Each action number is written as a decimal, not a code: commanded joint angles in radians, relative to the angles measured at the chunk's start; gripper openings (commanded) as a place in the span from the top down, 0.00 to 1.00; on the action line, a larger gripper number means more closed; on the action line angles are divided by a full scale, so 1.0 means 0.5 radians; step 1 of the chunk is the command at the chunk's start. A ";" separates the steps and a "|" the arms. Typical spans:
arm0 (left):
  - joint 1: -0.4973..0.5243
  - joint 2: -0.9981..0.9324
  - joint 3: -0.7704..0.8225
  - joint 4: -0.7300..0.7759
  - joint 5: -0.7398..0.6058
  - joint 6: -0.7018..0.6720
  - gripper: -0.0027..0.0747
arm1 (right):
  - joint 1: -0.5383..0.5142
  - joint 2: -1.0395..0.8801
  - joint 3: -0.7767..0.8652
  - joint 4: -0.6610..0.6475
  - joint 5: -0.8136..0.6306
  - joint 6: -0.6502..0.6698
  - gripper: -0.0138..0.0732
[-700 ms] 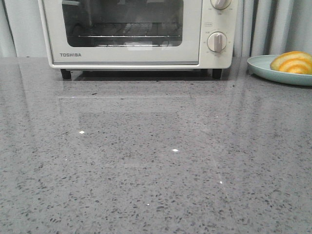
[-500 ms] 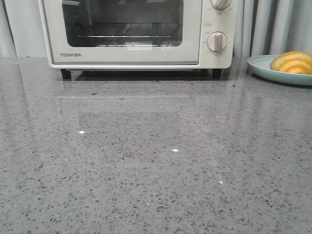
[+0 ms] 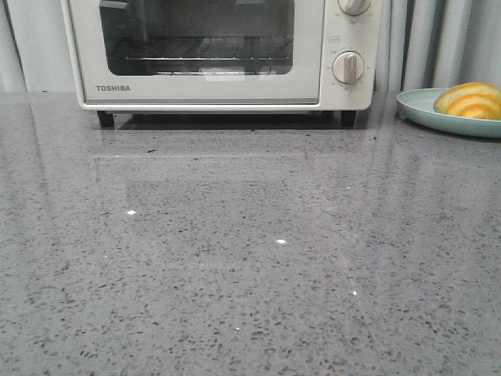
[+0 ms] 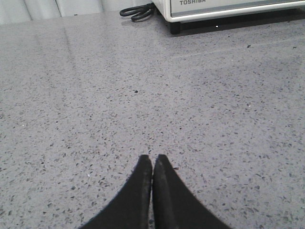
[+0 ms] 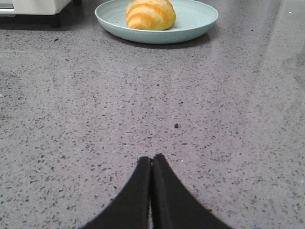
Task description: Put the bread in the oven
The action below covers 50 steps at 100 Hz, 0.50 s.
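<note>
The cream-white TOSHIBA oven [image 3: 219, 55] stands at the back of the grey counter with its glass door closed; its lower corner also shows in the left wrist view [image 4: 228, 7]. The golden-orange striped bread [image 3: 468, 100] lies on a pale green plate [image 3: 427, 110] at the back right; both also show in the right wrist view, the bread [image 5: 150, 14] on the plate [image 5: 200, 19]. My left gripper [image 4: 152, 160] is shut and empty, low over bare counter, well short of the oven. My right gripper [image 5: 152, 160] is shut and empty, well short of the plate. Neither gripper shows in the front view.
A black coiled cable [image 4: 138, 10] lies on the counter beside the oven. Pale curtains [image 3: 438, 43] hang behind the oven and plate. The speckled grey counter [image 3: 250, 258] stretches in front of the oven.
</note>
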 commanded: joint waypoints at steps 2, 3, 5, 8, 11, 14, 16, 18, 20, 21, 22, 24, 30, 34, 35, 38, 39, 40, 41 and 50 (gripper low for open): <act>0.007 -0.057 0.044 -0.027 -0.150 -0.015 0.99 | 0.005 -0.026 0.052 -0.007 -0.070 -0.003 0.90; 0.007 -0.057 0.044 -0.032 -0.155 -0.015 0.99 | 0.005 -0.026 0.052 -0.007 -0.075 -0.003 0.90; 0.007 -0.057 0.044 -0.065 -0.172 -0.015 0.99 | 0.005 -0.026 0.052 -0.007 -0.082 -0.003 0.90; 0.007 -0.057 0.044 -0.126 -0.203 -0.015 0.99 | 0.005 -0.026 0.052 -0.016 -0.116 -0.003 0.90; 0.007 -0.057 0.044 -0.217 -0.247 -0.015 0.99 | 0.005 -0.026 0.052 -0.016 -0.153 -0.003 0.90; 0.007 -0.057 0.044 -0.321 -0.330 -0.019 0.99 | 0.005 -0.026 0.052 -0.016 -0.200 -0.003 0.90; 0.007 -0.057 0.044 -0.434 -0.365 -0.024 0.99 | 0.005 -0.026 0.052 -0.016 -0.237 -0.003 0.90; 0.007 -0.057 0.044 -0.587 -0.421 -0.029 0.99 | 0.005 -0.026 0.052 -0.016 -0.277 -0.003 0.90; 0.007 -0.057 0.040 -0.705 -0.474 -0.033 0.99 | 0.005 -0.026 0.052 -0.016 -0.316 -0.003 0.90; 0.007 -0.057 0.040 -0.828 -0.505 -0.033 0.99 | 0.005 -0.026 0.052 -0.016 -0.331 -0.003 0.90; 0.007 -0.057 0.040 -0.889 -0.520 -0.033 0.99 | 0.005 -0.026 0.052 -0.012 -0.362 -0.003 0.90; 0.007 -0.057 0.040 -1.063 -0.561 -0.033 0.99 | 0.005 -0.026 0.052 0.004 -0.409 -0.003 0.90; 0.007 -0.057 0.040 -1.385 -0.660 -0.032 0.99 | 0.005 -0.026 0.052 0.119 -0.562 0.015 0.90; 0.007 -0.057 0.036 -1.543 -0.721 -0.032 0.99 | 0.005 -0.026 0.052 0.262 -0.675 0.015 0.90; 0.007 -0.057 0.036 -1.601 -0.742 -0.032 0.99 | 0.005 -0.026 0.052 0.291 -0.699 0.015 0.90; 0.007 -0.057 0.036 -1.702 -0.769 -0.032 0.99 | 0.005 -0.026 0.052 0.447 -0.755 0.015 0.90; 0.007 -0.057 0.036 -1.743 -0.773 -0.032 0.99 | 0.005 -0.026 0.052 0.479 -0.768 0.015 0.90; 0.007 -0.057 0.036 -1.761 -0.782 -0.032 0.99 | 0.005 -0.026 0.052 0.511 -0.772 0.015 0.90; 0.007 -0.057 0.036 -1.777 -0.786 -0.032 0.99 | 0.005 -0.026 0.052 0.571 -0.772 0.015 0.90; 0.007 -0.057 0.036 -1.874 -0.767 -0.032 0.99 | 0.005 -0.026 0.052 0.938 -0.768 0.015 0.90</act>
